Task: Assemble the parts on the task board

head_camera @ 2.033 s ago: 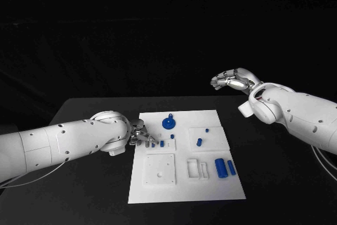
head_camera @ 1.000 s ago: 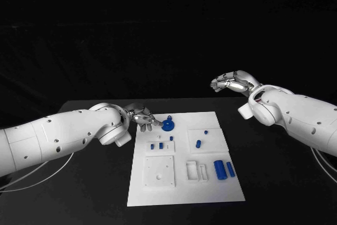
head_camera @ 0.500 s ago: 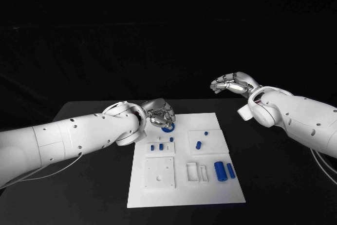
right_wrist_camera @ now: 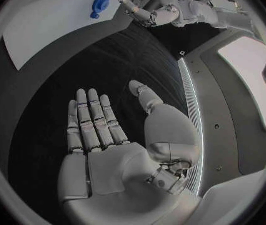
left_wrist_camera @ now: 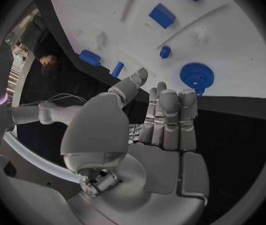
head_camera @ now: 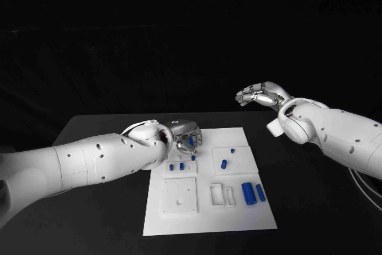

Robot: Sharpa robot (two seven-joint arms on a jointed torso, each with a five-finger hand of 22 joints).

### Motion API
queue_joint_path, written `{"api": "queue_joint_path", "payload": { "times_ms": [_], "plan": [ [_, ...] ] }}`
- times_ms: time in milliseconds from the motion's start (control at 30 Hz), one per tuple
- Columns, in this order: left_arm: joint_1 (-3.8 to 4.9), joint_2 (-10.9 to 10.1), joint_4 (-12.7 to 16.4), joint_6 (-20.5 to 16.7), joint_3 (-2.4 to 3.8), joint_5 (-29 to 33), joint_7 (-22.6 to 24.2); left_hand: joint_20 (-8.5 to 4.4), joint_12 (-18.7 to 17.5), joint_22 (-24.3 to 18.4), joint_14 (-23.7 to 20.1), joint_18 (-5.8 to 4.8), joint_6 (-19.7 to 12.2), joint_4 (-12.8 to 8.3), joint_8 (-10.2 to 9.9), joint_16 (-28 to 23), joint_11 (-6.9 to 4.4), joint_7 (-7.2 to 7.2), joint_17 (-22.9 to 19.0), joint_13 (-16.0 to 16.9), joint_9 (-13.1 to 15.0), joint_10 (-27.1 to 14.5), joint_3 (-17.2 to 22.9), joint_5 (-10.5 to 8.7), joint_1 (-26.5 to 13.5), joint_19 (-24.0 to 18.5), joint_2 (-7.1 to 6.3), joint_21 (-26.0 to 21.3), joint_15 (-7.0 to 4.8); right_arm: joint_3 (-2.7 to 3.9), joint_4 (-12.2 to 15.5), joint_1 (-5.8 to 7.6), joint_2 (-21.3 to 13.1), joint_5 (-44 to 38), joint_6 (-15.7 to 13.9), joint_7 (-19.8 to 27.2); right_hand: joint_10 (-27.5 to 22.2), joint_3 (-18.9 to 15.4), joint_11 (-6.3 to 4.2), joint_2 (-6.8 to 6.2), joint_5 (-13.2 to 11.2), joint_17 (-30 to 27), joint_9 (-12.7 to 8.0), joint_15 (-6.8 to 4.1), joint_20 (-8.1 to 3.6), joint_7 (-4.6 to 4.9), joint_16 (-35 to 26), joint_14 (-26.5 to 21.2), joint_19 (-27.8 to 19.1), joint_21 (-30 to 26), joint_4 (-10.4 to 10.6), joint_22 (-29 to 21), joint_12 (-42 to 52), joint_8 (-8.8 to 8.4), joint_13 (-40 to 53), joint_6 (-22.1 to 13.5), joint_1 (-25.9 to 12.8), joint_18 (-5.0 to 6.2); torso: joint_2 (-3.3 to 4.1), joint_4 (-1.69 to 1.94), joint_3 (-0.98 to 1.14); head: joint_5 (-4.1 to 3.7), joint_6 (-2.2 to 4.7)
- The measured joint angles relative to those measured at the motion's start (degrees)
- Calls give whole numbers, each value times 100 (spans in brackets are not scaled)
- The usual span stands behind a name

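The left hand (head_camera: pixel 186 134) has swung from the small pegs to the board's far edge – fingers (left_wrist_camera: pixel 168 116) apart, empty, over the blue gear (left_wrist_camera: pixel 197 76) on the task board (head_camera: pixel 239 216); a grasp looks imminent. The right hand (head_camera: pixel 259 94) stays raised – open, empty.

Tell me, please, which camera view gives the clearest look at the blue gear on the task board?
The left wrist view: the blue gear lies unobstructed there, teeth visible, just beyond the left hand. In the head view the left hand covers most of it. The right wrist view shows it small and distant on the task board.
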Motion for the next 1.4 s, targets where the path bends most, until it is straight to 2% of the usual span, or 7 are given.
{"api": "queue_joint_path", "payload": {
  "times_ms": [100,233,367,733,800,1033,1400],
  "plan": [
    [0,0,-28,70,-72,-88,0,2,-139,6,-14,2,1,0,-23,3,59,2,11,-31,-18,-61,0,0,0,-1,0,8,15,0,12,0,-9,0,0,0,0,0,0,0,0,-2,-3,0,0,0,0,0,0,0,0,0,0,0,0,0,0,0,-2,1,0,-8,-7],
    [-4,18,-40,148,-128,-156,1,54,-222,17,-24,12,2,16,-43,3,60,2,17,-41,-36,-66,-16,0,0,-12,0,8,24,0,17,0,-11,0,-1,0,0,0,0,0,0,-2,-3,0,0,0,0,0,0,0,0,0,0,0,0,0,0,0,-2,5,2,-23,-15],
    [-57,31,-48,183,-144,-199,9,54,-282,25,-4,18,2,16,-67,2,60,2,26,-48,-50,-66,-16,0,0,-12,0,8,45,0,27,0,-3,0,-4,0,1,0,1,0,0,-1,-3,0,0,0,0,0,0,0,0,-1,0,0,0,0,0,0,-2,10,2,-25,-23],
    [-123,118,-257,199,-148,-266,26,74,-365,39,-22,48,-19,16,-89,2,86,22,40,-47,-73,-40,-16,0,7,-32,6,8,63,0,40,-1,2,1,-13,5,21,0,21,0,0,-1,-2,0,0,0,0,0,0,0,0,1,0,0,0,0,0,0,-8,10,7,-36,-40],
    [-139,131,-288,209,-148,-278,27,75,-395,45,-22,48,-19,13,-89,2,104,22,42,-47,-82,-22,36,13,86,-32,86,8,63,0,42,-1,2,1,-13,5,21,0,21,0,0,-1,-3,0,0,0,0,0,0,0,0,4,0,0,0,0,0,0,-9,9,7,-36,-42],
    [-176,175,-386,250,-151,-295,30,76,-432,64,-22,48,1,26,-89,13,81,42,58,-45,-90,61,94,34,122,-31,122,28,63,0,48,-1,2,2,-14,6,21,0,21,0,0,0,-2,0,0,0,0,0,0,0,0,4,0,0,0,0,0,0,-11,9,15,-30,-49],
    [-218,214,-518,259,-135,-302,59,85,-503,94,-20,48,94,61,-88,41,24,-9,79,-13,-97,188,129,88,27,-22,260,56,62,0,52,-1,3,3,-17,6,21,0,21,0,0,-3,-2,0,0,0,0,0,0,0,0,3,0,0,0,0,0,0,-13,8,17,-26,-43]
  ]
}}
